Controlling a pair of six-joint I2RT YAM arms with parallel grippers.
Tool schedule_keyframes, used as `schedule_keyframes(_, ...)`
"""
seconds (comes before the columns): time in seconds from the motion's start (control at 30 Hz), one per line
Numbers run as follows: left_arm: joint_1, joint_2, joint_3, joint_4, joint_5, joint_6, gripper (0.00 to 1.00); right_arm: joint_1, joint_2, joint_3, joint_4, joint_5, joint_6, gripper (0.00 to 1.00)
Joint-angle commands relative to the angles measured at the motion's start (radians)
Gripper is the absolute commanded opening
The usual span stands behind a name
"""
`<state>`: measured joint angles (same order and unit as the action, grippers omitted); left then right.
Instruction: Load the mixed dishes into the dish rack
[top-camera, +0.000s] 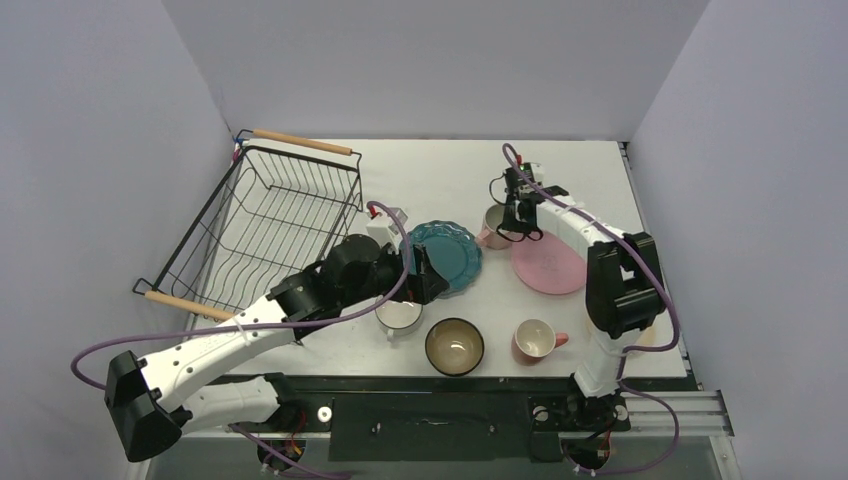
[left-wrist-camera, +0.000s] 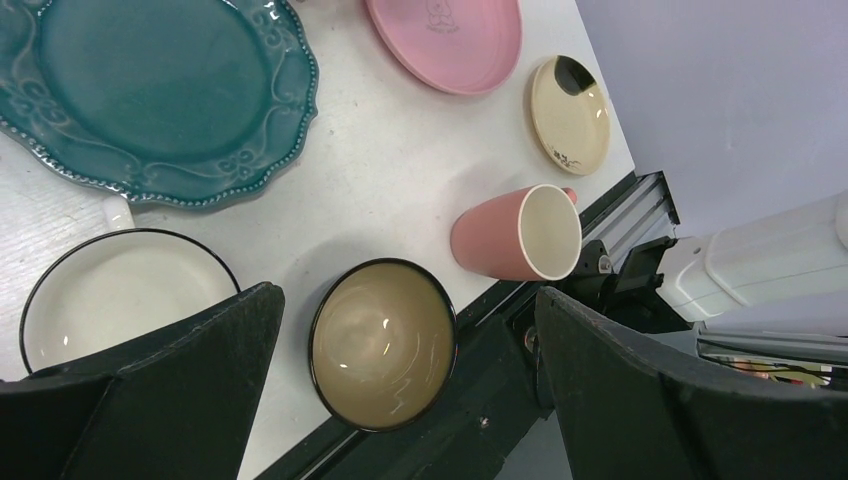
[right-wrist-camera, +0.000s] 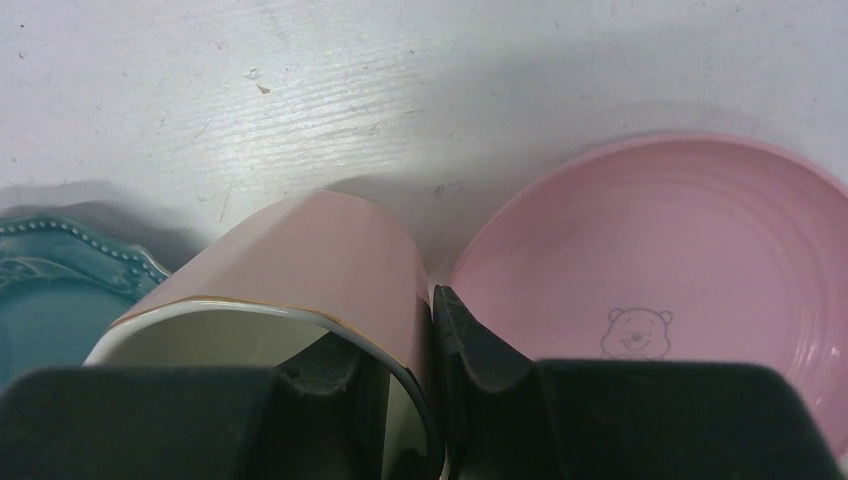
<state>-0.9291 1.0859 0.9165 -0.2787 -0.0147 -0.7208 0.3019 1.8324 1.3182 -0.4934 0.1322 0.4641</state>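
My right gripper (top-camera: 517, 225) is shut on the wall of a pink mug (right-wrist-camera: 300, 260), one finger inside it and the other finger (right-wrist-camera: 480, 350) outside. The mug stands between the teal scalloped plate (top-camera: 450, 250) and the pink plate (top-camera: 548, 265). My left gripper (top-camera: 425, 275) hangs open and empty over the teal plate's near edge. Below it sit a white mug (left-wrist-camera: 110, 295), a dark bowl with a cream inside (left-wrist-camera: 383, 343) and a second pink mug (left-wrist-camera: 515, 235). The cream plate (left-wrist-camera: 570, 113) lies at the right. The black wire dish rack (top-camera: 270, 215) stands at the left, nothing in it.
The rack's wooden handles lie at its far and near ends. The right arm's base column (top-camera: 620, 290) rises beside the cream plate. The table's near edge and a black rail (left-wrist-camera: 500, 400) run just past the dark bowl. Grey walls close in three sides.
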Motion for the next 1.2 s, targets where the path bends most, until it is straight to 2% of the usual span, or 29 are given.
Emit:
schedule_keyframes(0.0,-0.005,-0.055,0.024,0.0,-0.032,0.009,0.96,-0.003,-0.137,0.009,0.031,0.066,-0.014,0.0)
schedule_keyframes(0.27,-0.004,-0.061,0.025,-0.021,-0.056,0.007,0.96,-0.01,-0.302,-0.059,0.068,0.055,-0.016,0.0)
schedule_keyframes(0.43,-0.003,-0.049,0.03,-0.007,-0.059,-0.01,0.97,-0.011,-0.449,-0.176,0.139,0.005,-0.012,0.0)
schedule_keyframes(0.53,0.008,-0.052,0.001,0.069,-0.021,-0.038,0.96,-0.01,-0.538,-0.275,0.216,-0.041,-0.019,0.0)
schedule_keyframes(0.63,0.081,-0.044,-0.022,0.138,0.126,-0.088,0.96,-0.01,-0.651,-0.361,0.29,-0.11,-0.025,0.0)
schedule_keyframes(0.73,0.154,-0.043,-0.083,0.276,0.287,-0.166,0.97,-0.01,-0.729,-0.445,0.358,-0.175,-0.029,0.0)
schedule_keyframes(0.87,0.261,-0.035,-0.141,0.416,0.431,-0.278,0.96,-0.01,-0.797,-0.507,0.447,-0.355,-0.025,0.0)
schedule_keyframes(0.93,0.308,-0.031,-0.173,0.496,0.487,-0.343,0.96,-0.006,-0.819,-0.53,0.522,-0.463,0.003,0.0)
schedule_keyframes(1.0,0.36,-0.027,-0.205,0.587,0.539,-0.411,0.97,0.004,-0.834,-0.553,0.598,-0.512,0.041,0.0)
schedule_keyframes(1.17,0.411,-0.033,-0.293,0.797,0.613,-0.588,0.97,0.037,-0.866,-0.608,0.805,-0.598,0.162,0.0)
